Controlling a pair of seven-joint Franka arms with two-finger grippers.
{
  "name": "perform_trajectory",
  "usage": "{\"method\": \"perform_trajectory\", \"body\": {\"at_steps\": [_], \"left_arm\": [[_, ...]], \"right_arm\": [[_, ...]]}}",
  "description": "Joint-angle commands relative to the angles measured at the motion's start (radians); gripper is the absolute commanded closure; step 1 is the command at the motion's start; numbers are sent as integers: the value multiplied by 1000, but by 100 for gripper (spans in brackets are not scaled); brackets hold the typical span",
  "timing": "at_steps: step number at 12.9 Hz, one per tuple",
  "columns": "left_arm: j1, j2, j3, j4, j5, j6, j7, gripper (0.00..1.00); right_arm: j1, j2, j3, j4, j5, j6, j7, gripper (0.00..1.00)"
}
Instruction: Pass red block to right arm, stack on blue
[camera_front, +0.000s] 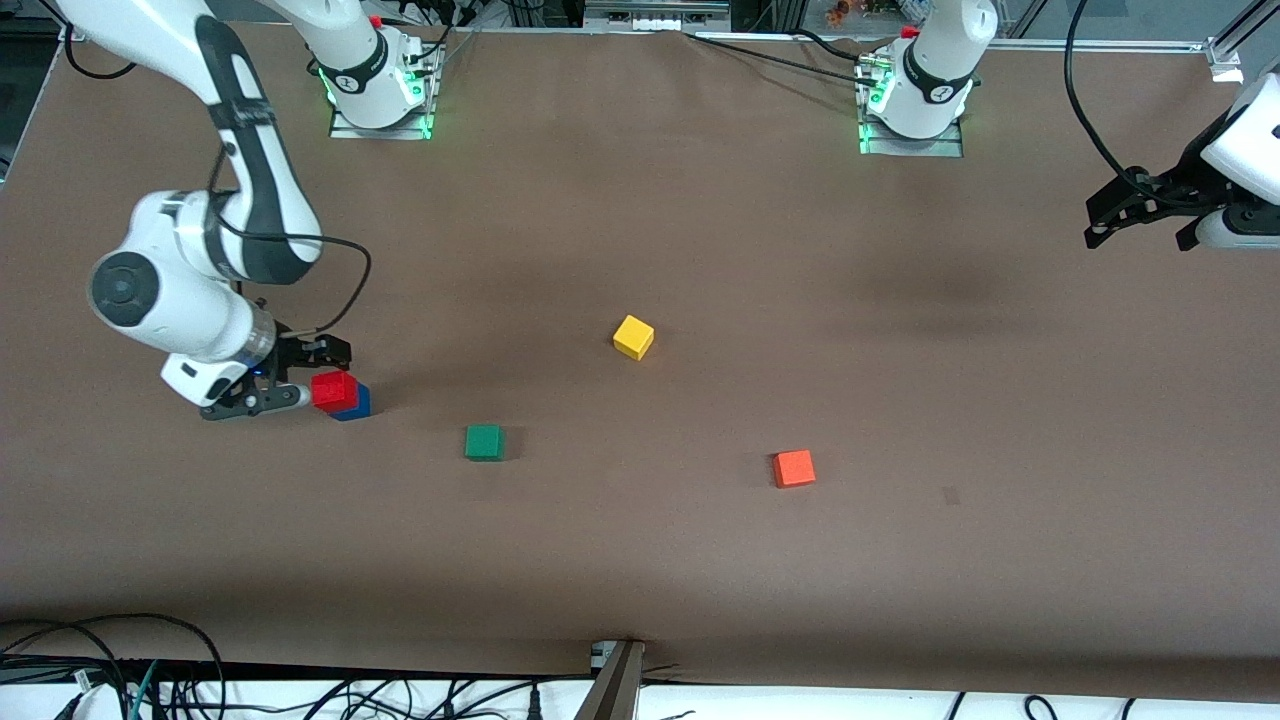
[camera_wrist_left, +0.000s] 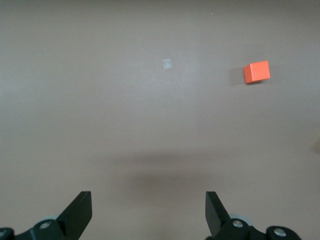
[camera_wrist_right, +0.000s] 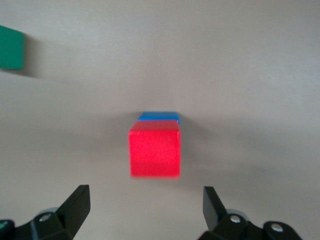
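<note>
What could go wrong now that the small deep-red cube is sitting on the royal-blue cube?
1. The small deep-red cube sits offset on the royal-blue cube, not squarely, so a light bump could tip it off.
2. The right gripper is open and already clear above the stack; a sideways pull-away should not clip the red cube.
3. The left gripper waits open over bare table near the left arm's end, posing little risk.

The front camera sits high, facing both bases across the table (camera_front: 640, 560). The left wrist camera looks down from well above, sharing the orange cube (camera_wrist_left: 257, 72) with it. The right wrist camera hangs close over the red block (camera_wrist_right: 154, 151) on the blue cube (camera_wrist_right: 158, 116).
</note>
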Motion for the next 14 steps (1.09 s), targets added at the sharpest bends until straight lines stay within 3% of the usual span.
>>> {"method": "perform_trajectory", "body": {"at_steps": [1,4,7,11,14], "left_arm": [[10,-4,0,4,-6,-5,0,0],[8,-4,-11,5,-6,-3,-2,0],[5,-2,-17,7,-6,-3,-8,0],[5,-2,-17,7,-6,-3,-8,0],[8,-4,-12,5,-7,-6,-6,0]], "right_arm": [[-3,-17,-31,182,-18,-265,0,0],[-3,-16,-63,378,-19,-517,0,0],[-3,-17,-95,501,-19,-666,-1,0],[-6,-19,-112,573,-19,-787,10,0],[-25,-83,-83,584,-19,-809,11,0]]}}
